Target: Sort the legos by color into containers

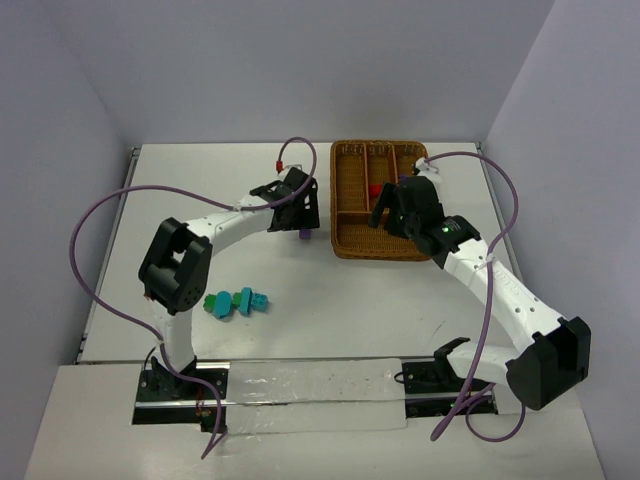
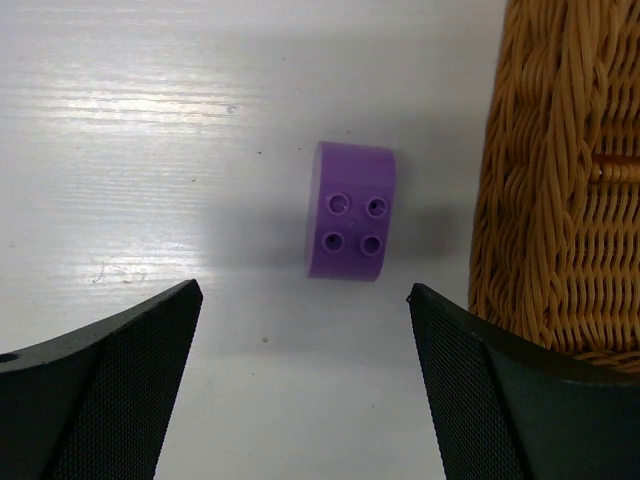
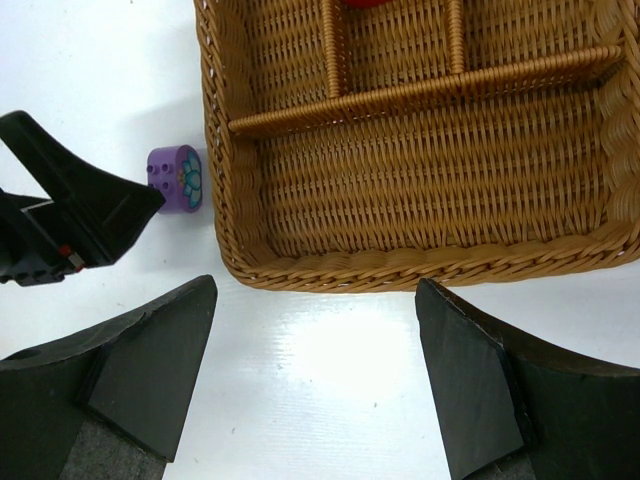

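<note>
A purple lego (image 2: 350,212) lies studs-up on the white table just left of the wicker tray (image 2: 545,180). My left gripper (image 2: 303,290) is open and empty, hovering close above the table with the purple brick just ahead of its fingertips. From above, the left gripper (image 1: 303,218) sits over the purple brick (image 1: 303,236). My right gripper (image 3: 315,285) is open and empty above the tray's wide slot. The purple brick (image 3: 175,180) also shows there. A red lego (image 1: 376,190) lies in a narrow slot. Teal-blue and green legos (image 1: 236,302) lie at front left.
The tray (image 1: 341,205) stands at the back centre-right; its wide slot (image 3: 430,180) holds nothing visible. The left gripper's black finger (image 3: 70,215) shows beside the tray's left wall. Purple cables loop over both arms. A taped strip runs along the near edge.
</note>
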